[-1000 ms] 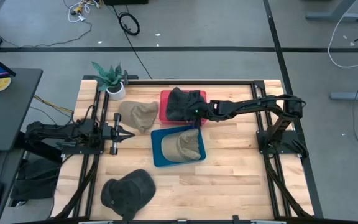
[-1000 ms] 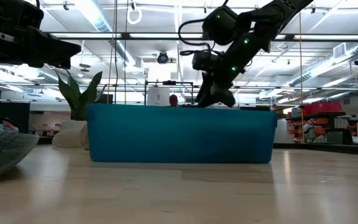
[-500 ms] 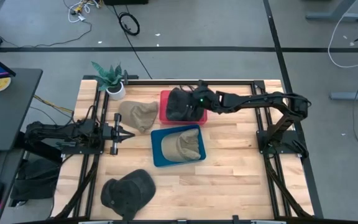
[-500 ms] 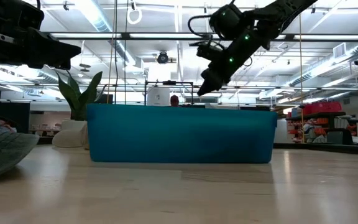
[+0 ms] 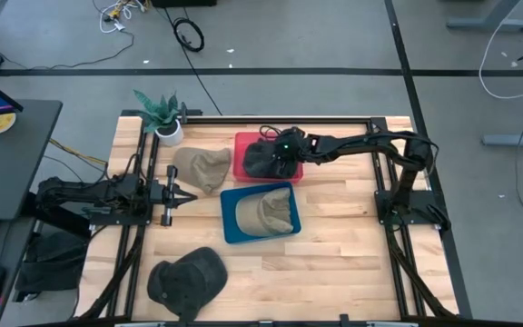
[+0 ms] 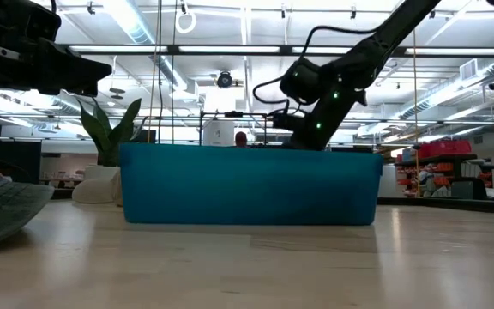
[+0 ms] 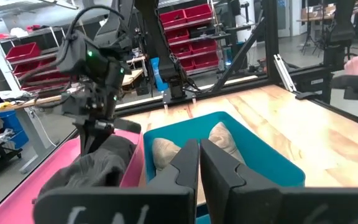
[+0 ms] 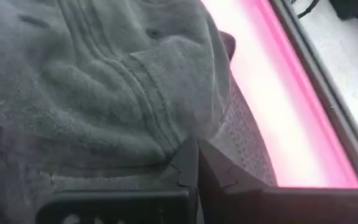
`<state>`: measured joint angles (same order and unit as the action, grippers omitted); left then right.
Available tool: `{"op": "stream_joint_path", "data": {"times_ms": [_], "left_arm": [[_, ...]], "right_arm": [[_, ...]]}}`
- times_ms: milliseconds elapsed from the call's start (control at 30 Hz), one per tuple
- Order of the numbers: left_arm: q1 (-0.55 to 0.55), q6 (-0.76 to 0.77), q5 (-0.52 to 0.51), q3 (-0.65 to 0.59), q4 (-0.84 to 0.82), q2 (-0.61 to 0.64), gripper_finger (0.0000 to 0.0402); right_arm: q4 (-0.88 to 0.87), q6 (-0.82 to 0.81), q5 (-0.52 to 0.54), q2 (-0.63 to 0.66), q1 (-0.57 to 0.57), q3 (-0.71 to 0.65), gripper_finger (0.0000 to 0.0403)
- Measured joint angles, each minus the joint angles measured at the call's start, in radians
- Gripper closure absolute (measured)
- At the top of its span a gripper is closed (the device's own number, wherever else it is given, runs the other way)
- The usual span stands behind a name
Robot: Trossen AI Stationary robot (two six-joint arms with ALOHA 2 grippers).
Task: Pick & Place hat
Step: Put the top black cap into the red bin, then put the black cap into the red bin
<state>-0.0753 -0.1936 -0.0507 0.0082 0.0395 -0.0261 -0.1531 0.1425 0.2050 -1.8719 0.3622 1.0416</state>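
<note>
We see the right gripper (image 5: 278,153) closed, fingers pressed together against the dark hat (image 5: 263,158), gripping nothing, in the red bin (image 5: 294,169). Beside it a tan hat (image 5: 263,214) fills the blue bin (image 5: 230,222). The left gripper (image 5: 178,192) waits closed, well apart.

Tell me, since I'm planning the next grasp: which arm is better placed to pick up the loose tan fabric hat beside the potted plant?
Left. The left pincer waits just beside the tan fabric hat, while the right pincer is down on the dark grey hat in the pink tray.
</note>
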Motion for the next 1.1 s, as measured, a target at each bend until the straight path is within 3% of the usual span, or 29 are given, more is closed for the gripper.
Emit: {"op": "stream_joint_path", "data": {"times_ms": [300,600,767,900,1100], "left_arm": [[0.0,0.0,0.0,0.0,0.001,0.0,0.0383],[0.0,0.0,0.0,0.0,0.001,0.0,0.0383],[0.0,0.0,-0.001,0.0,0.001,0.0,0.0383],[0.0,0.0,0.0,0.0,0.0,0.0,0.0383],[0.0,0.0,-0.001,0.0,0.001,0.0,0.0383]], "right_arm": [[0.02,-0.001,-0.021,0.056,0.002,-0.011,0.0402],[-0.036,-0.025,-0.016,0.258,-0.014,-0.015,0.0397],[-0.065,-0.18,-0.016,0.362,-0.027,-0.015,0.0382],[-0.259,-0.4,-0.106,0.433,-0.058,-0.022,0.0377],[-0.042,-0.367,-0.094,0.587,-0.213,-0.231,0.0376]]}}
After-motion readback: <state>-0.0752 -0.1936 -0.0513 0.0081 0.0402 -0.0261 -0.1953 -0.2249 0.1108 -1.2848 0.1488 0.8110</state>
